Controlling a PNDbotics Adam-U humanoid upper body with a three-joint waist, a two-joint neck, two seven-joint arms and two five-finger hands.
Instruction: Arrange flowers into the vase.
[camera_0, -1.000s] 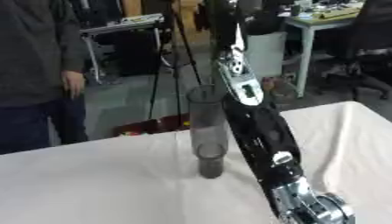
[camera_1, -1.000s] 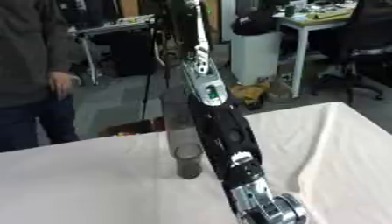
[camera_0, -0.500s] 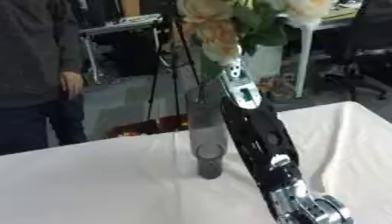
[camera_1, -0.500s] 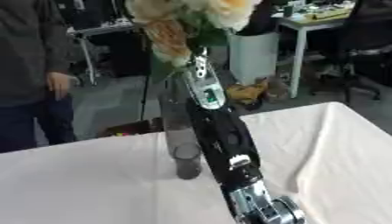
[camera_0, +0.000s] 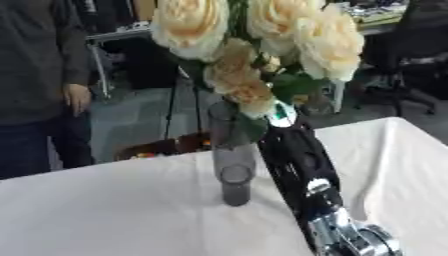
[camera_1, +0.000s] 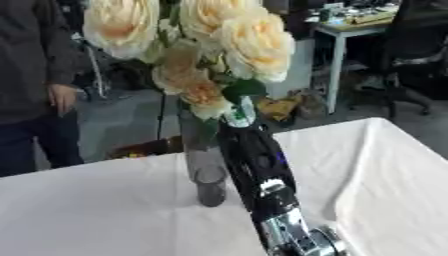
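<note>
Table (camera_0: 105, 210): covered in white cloth; grey vase (camera_0: 233, 167) stood upright. Cream flowers (camera_0: 262, 45) raised above by right arm; hand hidden, grip indeterminable. Desk (camera_1: 350, 27) behind.

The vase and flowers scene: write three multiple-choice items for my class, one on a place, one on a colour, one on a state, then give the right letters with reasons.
1. Where does the vase stand?
A. on the white tablecloth
B. on the floor
C. on a chair

2. What colour are the flowers?
A. deep red
B. cream-yellow
C. blue

3. In what state are the flowers?
A. lying flat on the table
B. held up in a bunch above the vase
C. scattered on the floor

Answers:
1. A, since the vase's base rests on the white tablecloth.
2. B, since the blooms are pale cream with warmer yellow centres.
3. B, since the blooms fill the top of the view over the vase, at the end of the robot's raised right arm; the robot hand itself is hidden behind the leaves.
</note>
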